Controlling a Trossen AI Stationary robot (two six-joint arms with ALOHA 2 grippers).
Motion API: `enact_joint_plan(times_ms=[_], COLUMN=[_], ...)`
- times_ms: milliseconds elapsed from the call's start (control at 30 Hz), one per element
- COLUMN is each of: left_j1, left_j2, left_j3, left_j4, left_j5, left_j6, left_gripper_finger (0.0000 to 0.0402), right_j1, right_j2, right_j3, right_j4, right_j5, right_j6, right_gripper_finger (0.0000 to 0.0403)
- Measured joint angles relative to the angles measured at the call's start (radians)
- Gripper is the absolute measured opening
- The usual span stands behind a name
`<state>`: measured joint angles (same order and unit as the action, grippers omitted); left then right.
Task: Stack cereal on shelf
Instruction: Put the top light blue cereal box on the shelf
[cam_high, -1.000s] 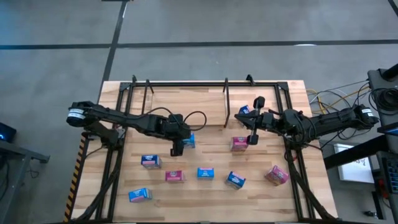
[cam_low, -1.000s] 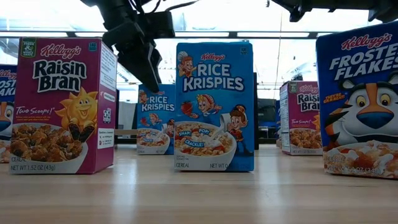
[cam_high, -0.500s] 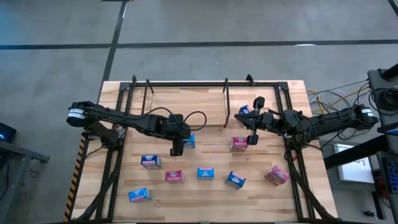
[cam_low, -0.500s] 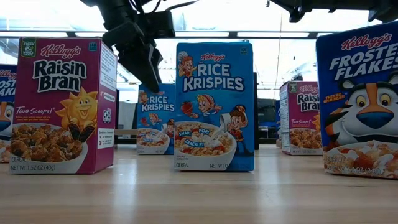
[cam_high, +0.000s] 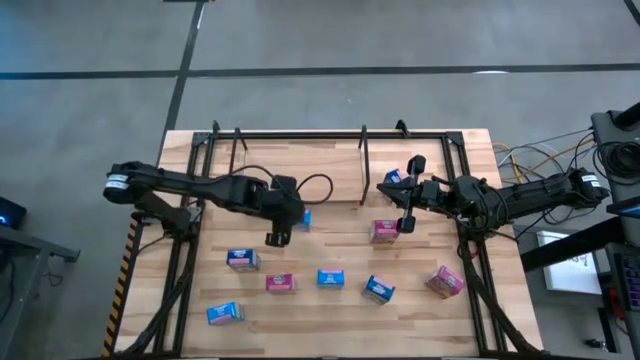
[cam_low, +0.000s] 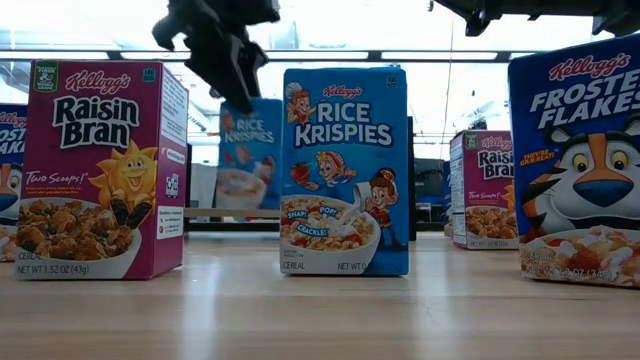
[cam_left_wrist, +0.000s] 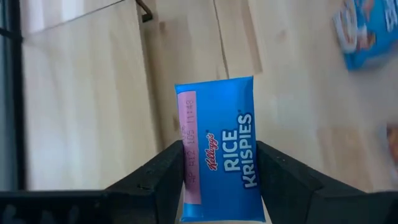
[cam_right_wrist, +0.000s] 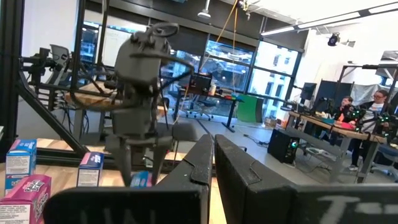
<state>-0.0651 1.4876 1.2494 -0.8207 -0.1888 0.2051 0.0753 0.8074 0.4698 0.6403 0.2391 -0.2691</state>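
Blue Rice Krispies box (cam_left_wrist: 221, 149) is held off the tabletop (cam_high: 340, 170) by the left gripper (cam_high: 277, 232), short of the shelf (cam_high: 362, 165) (its divider rods stand ahead). Risk, as judged: the box could slip or twist, since the fingers (cam_left_wrist: 155, 177) pinch only its upper end. Fingers are partly closed, clamped on both box sides. Right gripper (cam_high: 408, 222) hangs closed and empty above a pink box (cam_high: 384, 232).
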Motion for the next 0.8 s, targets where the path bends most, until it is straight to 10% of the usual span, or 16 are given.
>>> enact_joint_plan(times_ms=[800], left_j1=[0.633], left_j2=[-0.237], left_j3=[-0.043], left_j4=[-0.101], left_j5=[0.165], left_j6=[0.492], left_gripper_finger=[0.0168], right_j1=[0.0], right_j2=[0.001], right_j3=[0.0], right_j4=[-0.002], right_j5=[0.0], right_j6=[0.017], right_gripper_finger=[0.0009])
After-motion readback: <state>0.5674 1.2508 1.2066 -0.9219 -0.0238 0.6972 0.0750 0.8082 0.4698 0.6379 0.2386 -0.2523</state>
